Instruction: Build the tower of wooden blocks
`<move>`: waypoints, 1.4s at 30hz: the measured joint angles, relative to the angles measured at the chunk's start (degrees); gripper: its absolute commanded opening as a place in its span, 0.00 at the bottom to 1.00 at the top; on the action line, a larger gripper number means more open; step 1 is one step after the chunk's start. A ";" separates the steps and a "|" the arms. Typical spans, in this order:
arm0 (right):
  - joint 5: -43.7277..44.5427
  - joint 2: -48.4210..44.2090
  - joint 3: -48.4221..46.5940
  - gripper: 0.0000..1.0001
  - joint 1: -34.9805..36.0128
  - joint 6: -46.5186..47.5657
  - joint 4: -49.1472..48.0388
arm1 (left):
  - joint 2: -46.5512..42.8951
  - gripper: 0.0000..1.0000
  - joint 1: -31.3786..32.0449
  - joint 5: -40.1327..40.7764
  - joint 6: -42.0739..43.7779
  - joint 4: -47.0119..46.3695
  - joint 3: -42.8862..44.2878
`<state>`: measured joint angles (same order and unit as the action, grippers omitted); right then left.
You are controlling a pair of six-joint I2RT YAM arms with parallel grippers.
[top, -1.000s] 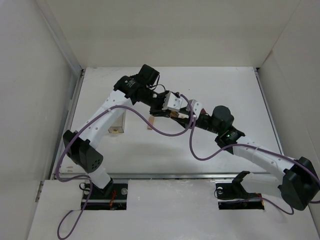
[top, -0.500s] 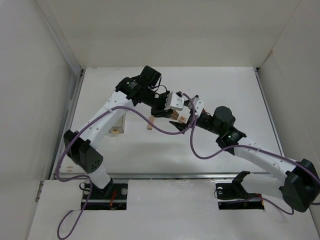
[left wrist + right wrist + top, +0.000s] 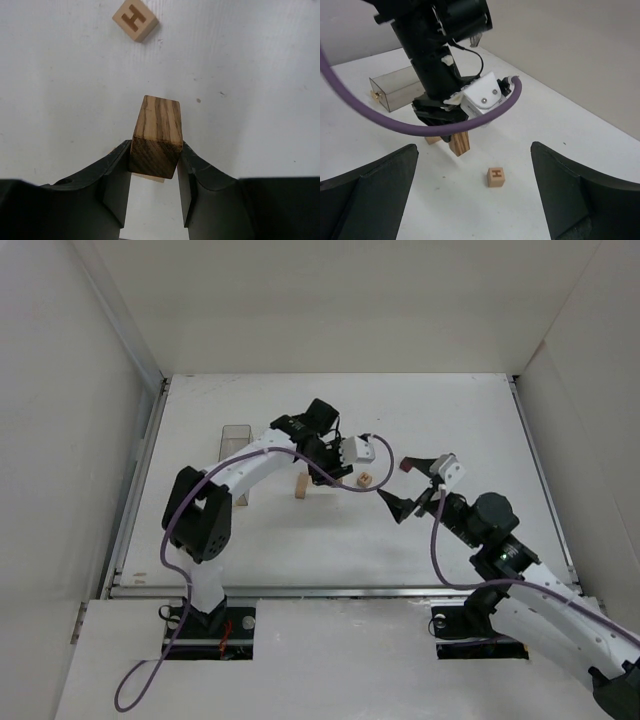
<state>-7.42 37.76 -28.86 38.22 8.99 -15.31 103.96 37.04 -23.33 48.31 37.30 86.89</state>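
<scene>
Top external view puts the right gripper (image 3: 402, 486) nearest the bases, spread wide and empty over the table (image 3: 535, 115). Just beyond it the lettered cube (image 3: 496, 177), an H on top, lies alone, apart from everything else. Next comes the left gripper (image 3: 154, 155), clamped on the dark striped block (image 3: 156, 125) and holding it on end, low over the table; whether its foot touches I cannot tell. A tan block (image 3: 434, 140) sits just beside and behind it, a pale sliver of it showing under the dark one in the left wrist view. No wood block tower stands yet. Nothing is stacked crosswise, so I judge the build barely begun, with this block and the cube left to place. Farthest, the clear box (image 3: 402, 90) looks empty. A small tan piece (image 3: 376, 94) sits at its end, inside or outside I cannot tell.
</scene>
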 measured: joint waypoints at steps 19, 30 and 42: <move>7.67 -10.23 2.10 1.00 0.00 -1.31 9.42 | 10.05 0.19 2.38 9.27 -6.91 -5.90 0.15; 8.26 -10.23 2.78 1.00 0.00 -1.31 9.77 | 10.43 0.57 2.75 9.97 -7.06 -5.57 0.15; 8.48 -10.05 3.21 1.00 0.00 -1.31 9.75 | 8.87 0.73 3.02 9.86 -8.09 -3.80 1.62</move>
<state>1.06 27.70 -25.65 38.22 7.68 -5.56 112.84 40.05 -13.47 40.23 33.50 88.51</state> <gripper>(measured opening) 0.999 0.720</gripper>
